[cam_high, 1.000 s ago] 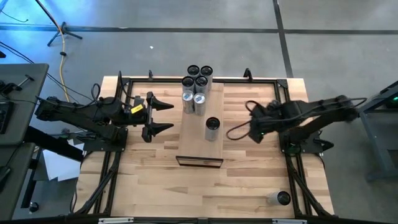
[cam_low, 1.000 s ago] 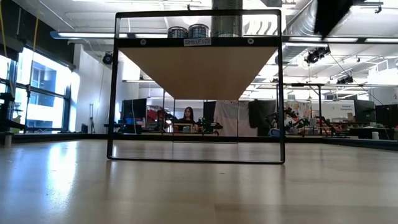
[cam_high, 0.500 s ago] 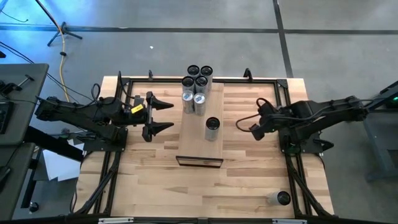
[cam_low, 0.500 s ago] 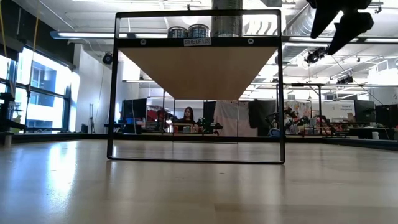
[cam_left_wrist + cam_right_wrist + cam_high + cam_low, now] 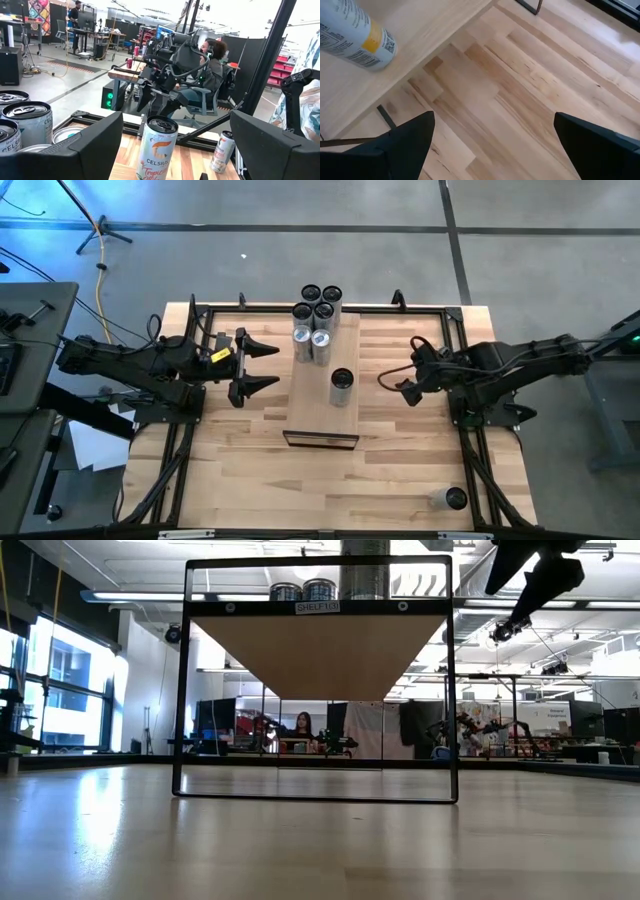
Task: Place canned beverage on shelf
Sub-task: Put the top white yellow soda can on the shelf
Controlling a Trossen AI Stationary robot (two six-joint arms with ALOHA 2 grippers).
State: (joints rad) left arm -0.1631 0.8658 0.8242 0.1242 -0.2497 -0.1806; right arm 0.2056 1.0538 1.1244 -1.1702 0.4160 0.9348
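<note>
On the butcher-block worktop (image 5: 400, 470), our right claw (image 5: 398, 384) is wide open and empty, with the Celsius can (image 5: 341, 386) standing on the shelf (image 5: 322, 423); 1 can (image 5: 449, 499) remains. Left claw (image 5: 262, 367) waits open.

Overhead camera looks straight down; table-level camera faces the room; both share the shelf (image 5: 323, 380).

Six cans (image 5: 316, 320) crowded the shelf's (image 5: 322, 416) far end; one can (image 5: 341, 386) stood mid-shelf, its near end bare.

Smooth pale wood shelf (image 5: 322, 395), glossy metal can (image 5: 342, 386), butcher-block tabletop (image 5: 400, 460).
</note>
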